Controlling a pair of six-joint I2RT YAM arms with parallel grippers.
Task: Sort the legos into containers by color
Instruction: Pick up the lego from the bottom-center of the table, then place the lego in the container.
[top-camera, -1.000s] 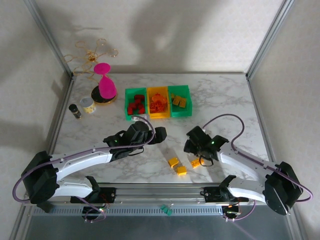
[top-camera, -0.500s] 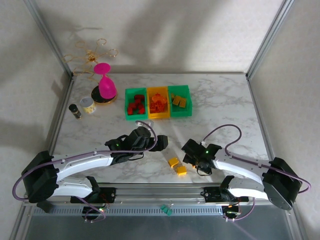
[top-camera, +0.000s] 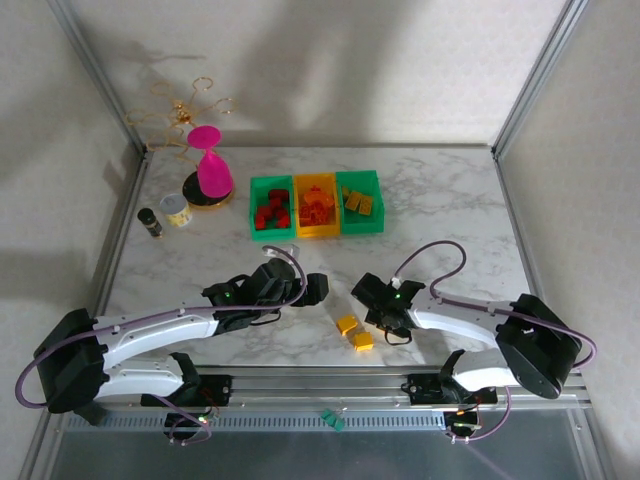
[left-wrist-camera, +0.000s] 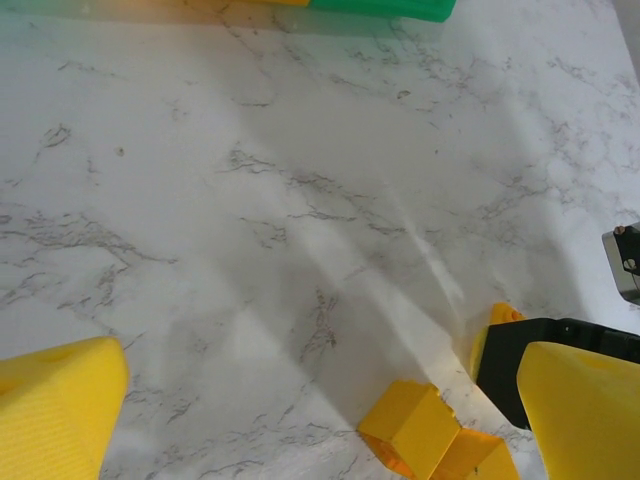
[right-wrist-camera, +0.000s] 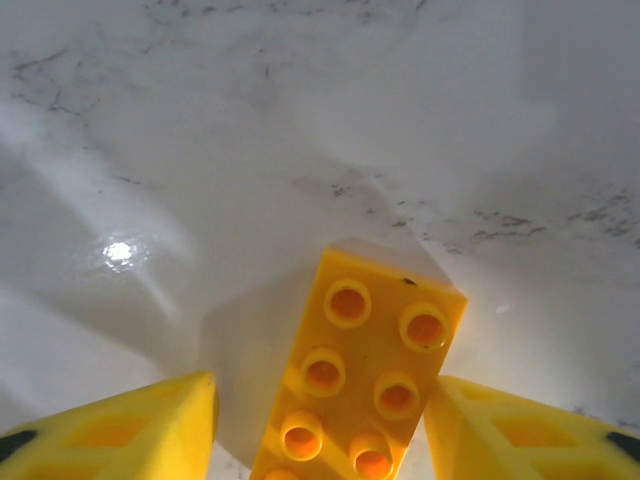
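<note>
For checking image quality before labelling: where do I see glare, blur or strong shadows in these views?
Right wrist view: small glare spot on the marble, yellow brick sharp, right gripper's fingers blurred. Left wrist view: bins at the top edge out of focus. Top view: broad soft shadows on the back wall.

Looks down on a pale marble worktop (right-wrist-camera: 420, 120), grey-veined, with one bright glint of light toward the left. Lying on it: a yellow lego (right-wrist-camera: 365, 380), studs up, six showing in two rows, skewed with its far end up and to the right, its near end cut off by the bottom edge. Bracketed by the right gripper (right-wrist-camera: 322, 385), yellow fingers (right-wrist-camera: 120, 425) at lower left and lower right. Tight against the brick's edge at lower right; at lower left, beside a pale strip along its flank. Pinched or merely flanked: cannot tell.
</note>
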